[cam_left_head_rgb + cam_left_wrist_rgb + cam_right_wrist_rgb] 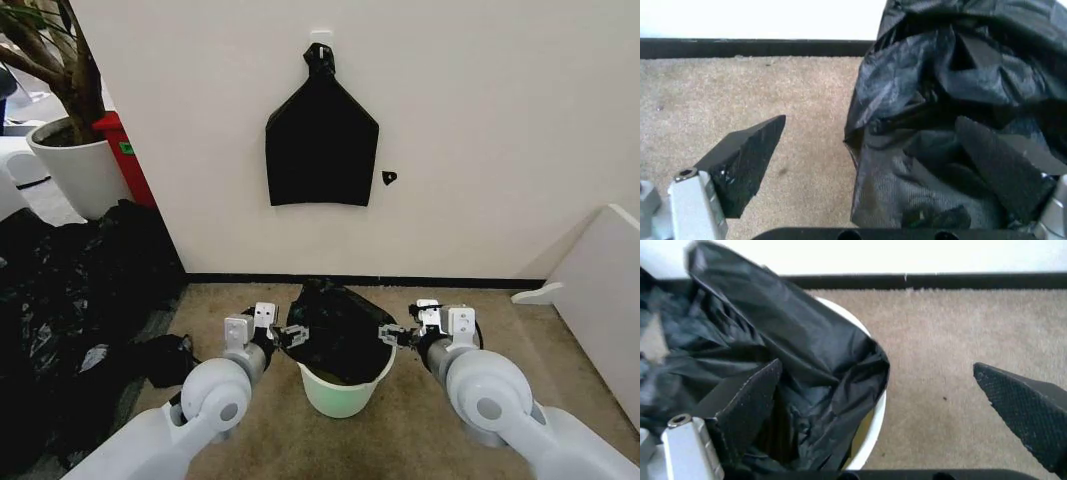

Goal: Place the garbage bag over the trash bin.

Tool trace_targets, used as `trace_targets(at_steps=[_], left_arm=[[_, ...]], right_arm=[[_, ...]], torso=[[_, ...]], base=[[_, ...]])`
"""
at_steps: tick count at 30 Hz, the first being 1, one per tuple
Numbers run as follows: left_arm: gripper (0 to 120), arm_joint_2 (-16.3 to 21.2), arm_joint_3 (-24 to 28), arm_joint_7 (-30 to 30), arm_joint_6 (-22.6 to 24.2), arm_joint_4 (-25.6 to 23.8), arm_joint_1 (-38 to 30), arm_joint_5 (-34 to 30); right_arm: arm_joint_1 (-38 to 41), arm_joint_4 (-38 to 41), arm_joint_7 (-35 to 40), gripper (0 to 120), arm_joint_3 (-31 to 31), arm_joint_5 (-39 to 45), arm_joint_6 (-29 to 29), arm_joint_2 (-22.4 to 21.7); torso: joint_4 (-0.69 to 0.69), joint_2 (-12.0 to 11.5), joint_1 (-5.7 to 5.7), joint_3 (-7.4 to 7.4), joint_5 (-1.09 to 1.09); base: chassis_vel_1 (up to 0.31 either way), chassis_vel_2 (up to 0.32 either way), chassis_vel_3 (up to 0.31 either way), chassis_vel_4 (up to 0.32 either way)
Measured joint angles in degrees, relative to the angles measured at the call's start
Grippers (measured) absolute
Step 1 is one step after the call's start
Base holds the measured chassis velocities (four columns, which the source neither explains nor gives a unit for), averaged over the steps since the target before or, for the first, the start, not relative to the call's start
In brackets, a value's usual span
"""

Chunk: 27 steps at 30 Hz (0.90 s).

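I have the garbage bag (338, 335) draped into and over the mouth of the trash bin (345, 393), which stands on the carpet (420, 440) close to the wall (480, 130), directly between my two arms. My left gripper (283, 336) sits at the bag's left edge and my right gripper (391, 336) at its right edge, because the film has to be spread from both sides at once if it is to sit round the rolled rim. Both sets of fingers are spread wide, nothing pinched between them: in the left wrist view one pad (747, 162) hangs over bare carpet while the other rests against the crumpled plastic, and in the right wrist view one pad (750, 402) lies on the bag and the other stands well clear over the floor. On the right side the white rim shows beyond the film (so there the bag is not yet folded over the lip). I judge the bag is seated but not yet cuffed all round.
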Motion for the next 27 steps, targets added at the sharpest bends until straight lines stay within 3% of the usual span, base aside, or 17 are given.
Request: trace_targets(at_steps=[3,7,9,15,27], left_arm=[[100,-0.1,-0.6,-0.1,0.4,-0.1,-0.3,-1.0],[100,-2.9,1.5,-4.9,5.9,0.2,-4.7,-6.2],[100,-3.6,1.9,-5.9,6.4,0.5,-5.4,-7.3],[100,-7.8,4.9,-11.5,10.6,4.6,-11.0,-10.8],[100,-10.2,4.7,-9.5,12.8,11.8,-12.9,-11.9]], right_arm=[[-1.2,1.1,-0.7,100,1.5,0.3,-0.3,-0.7],[-4.0,1.7,-1.1,100,3.2,-0.4,-0.4,-1.2],[-4.2,1.6,-1.0,100,3.3,-0.6,-0.4,-1.1],[-4.7,-0.1,-1.0,100,3.4,-1.9,-0.1,-0.1],[-5.3,-1.5,-1.3,100,2.5,-4.9,0.9,1.1]], torso=[[-0.01,0.0,0.00,0.00,-0.01],[-0.01,0.0,0.00,0.00,0.01],[-0.02,0.0,0.00,0.00,0.01],[-0.01,0.0,0.00,0.00,0.01],[-0.01,0.0,0.00,0.00,0.00]], base=[[0.000,0.000,0.000,0.000],[0.000,0.000,0.000,0.000],[0.000,0.000,0.000,0.000],[0.000,0.000,0.000,0.000],[0.000,0.000,0.000,0.000]])
